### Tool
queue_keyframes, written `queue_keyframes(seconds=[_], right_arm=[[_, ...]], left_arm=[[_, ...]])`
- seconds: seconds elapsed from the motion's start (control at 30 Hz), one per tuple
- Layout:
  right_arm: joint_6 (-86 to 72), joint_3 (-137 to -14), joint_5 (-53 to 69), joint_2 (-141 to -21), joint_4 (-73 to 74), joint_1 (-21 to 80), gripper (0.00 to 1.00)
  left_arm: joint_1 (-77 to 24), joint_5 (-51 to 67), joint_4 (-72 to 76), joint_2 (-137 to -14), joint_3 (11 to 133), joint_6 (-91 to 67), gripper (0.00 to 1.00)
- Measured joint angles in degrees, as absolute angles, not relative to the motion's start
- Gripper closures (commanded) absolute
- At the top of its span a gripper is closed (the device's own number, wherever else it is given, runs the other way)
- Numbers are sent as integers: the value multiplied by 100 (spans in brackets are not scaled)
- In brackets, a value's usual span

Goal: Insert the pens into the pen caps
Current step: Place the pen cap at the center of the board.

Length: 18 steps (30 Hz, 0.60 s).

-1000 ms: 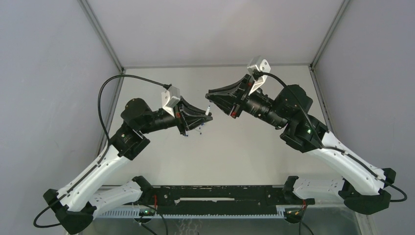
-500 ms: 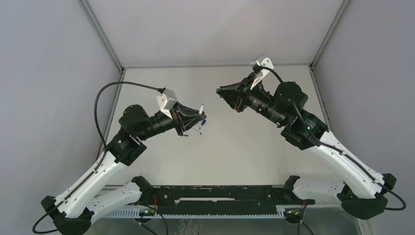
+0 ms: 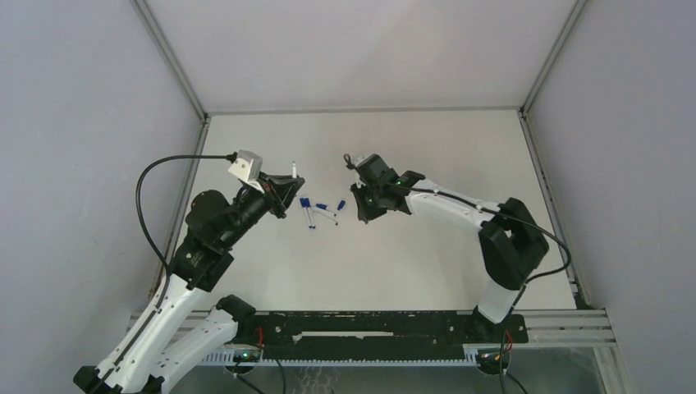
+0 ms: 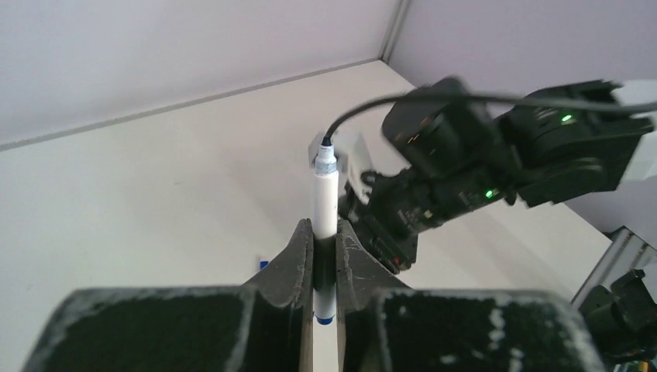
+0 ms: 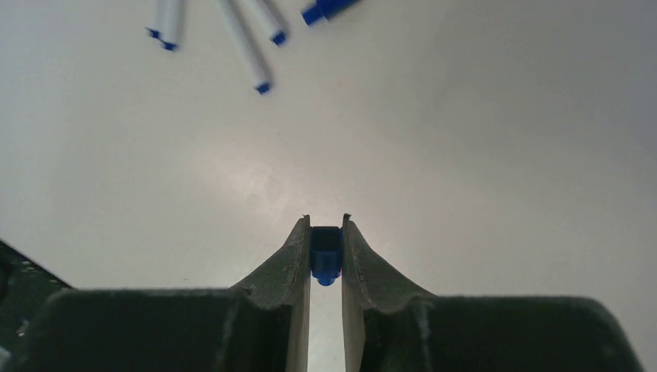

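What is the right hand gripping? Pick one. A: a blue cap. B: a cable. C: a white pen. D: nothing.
A: the right wrist view shows the right hand closed on a small blue cap; the white pen is in the left hand.

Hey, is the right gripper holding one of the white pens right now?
No, the right wrist view shows the right gripper clamped on a short blue pen cap.
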State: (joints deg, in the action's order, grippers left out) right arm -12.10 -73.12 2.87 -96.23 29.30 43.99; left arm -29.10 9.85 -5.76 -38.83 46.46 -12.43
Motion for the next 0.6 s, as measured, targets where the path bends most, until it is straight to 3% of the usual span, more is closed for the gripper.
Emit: queue_keyframes(seconds=[0.47,0.6], right_arm=[[-1243,-7247,-51,-10897,2825,4628,82],[-1251,-7247,-196,-10997,2744,4635,73]], left_arm=[[-2906,740,-574,-3684,4322,-1199,100],[-2906,733,-574,-3632,4322,-1197,100]])
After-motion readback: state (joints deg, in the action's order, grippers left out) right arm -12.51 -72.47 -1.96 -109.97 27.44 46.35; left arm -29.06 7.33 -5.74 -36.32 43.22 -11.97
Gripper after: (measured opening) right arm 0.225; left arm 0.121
